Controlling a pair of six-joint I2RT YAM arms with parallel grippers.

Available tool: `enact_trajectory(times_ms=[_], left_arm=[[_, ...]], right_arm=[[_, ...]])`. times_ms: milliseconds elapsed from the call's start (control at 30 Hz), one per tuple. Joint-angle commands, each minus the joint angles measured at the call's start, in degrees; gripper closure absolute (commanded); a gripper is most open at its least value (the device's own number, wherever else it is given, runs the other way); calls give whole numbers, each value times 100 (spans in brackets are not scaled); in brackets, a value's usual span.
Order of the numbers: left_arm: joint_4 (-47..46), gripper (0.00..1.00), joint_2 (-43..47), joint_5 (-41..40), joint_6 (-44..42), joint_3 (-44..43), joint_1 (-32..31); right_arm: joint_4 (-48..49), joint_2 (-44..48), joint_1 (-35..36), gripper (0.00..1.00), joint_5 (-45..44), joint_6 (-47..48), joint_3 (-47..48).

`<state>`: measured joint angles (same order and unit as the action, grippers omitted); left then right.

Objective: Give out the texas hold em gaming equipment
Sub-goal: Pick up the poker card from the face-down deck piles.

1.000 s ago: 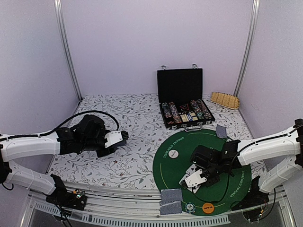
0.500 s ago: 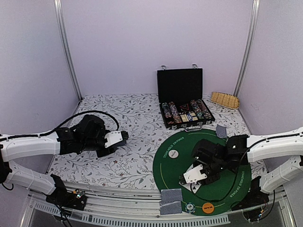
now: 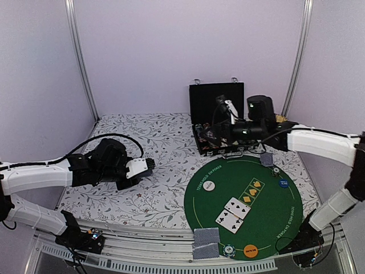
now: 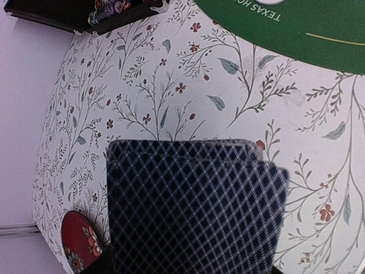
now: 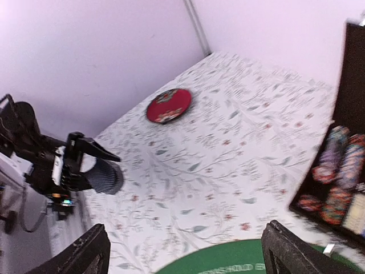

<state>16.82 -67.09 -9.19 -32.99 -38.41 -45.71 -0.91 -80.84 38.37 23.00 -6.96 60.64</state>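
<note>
While left jaws pinch the card stack [image 4: 194,205], right jaws gape wide

You are looking into a robot test booth, a lab setup and not a home: plain lilac walls [image 3: 142,51] framed by metal posts [image 3: 80,57] enclose a floral-clothed worktop [image 3: 154,137]. The cabled left arm [image 3: 40,177] and right arm [image 3: 319,140] rise from a rail [image 3: 142,260].

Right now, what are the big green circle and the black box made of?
Green circle: probably felt or soft cloth; it lies flat and matte, with printed white lettering. Black box: a stiff case, dull black inside the lid, with shiny metal-looking clasps on top; what the shell is can't be told.
</note>
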Motion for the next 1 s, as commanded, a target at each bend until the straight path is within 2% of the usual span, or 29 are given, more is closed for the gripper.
enact_trajectory(times_ms=[0, 67, 300, 633, 967], left_arm=[[-87, 51, 111, 95, -15, -18, -59], [-104, 51, 147, 71, -14, -10, -68], [-143, 51, 177, 34, -30, 17, -63], [-160, 51, 145, 8, -13, 4, -67], [-178, 51, 144, -1, -8, 1, -62]], right_arm=[[953, -1678, 44, 9, 2010, -2568, 1090], [977, -2550, 118, 10, 2353, -2928, 1606], [993, -3849, 704, 8, 2639, -2910, 2729], [1709, -4698, 1064, 11, 2880, -3460, 3046], [1909, -5217, 1365, 13, 3055, -3634, 3524]])
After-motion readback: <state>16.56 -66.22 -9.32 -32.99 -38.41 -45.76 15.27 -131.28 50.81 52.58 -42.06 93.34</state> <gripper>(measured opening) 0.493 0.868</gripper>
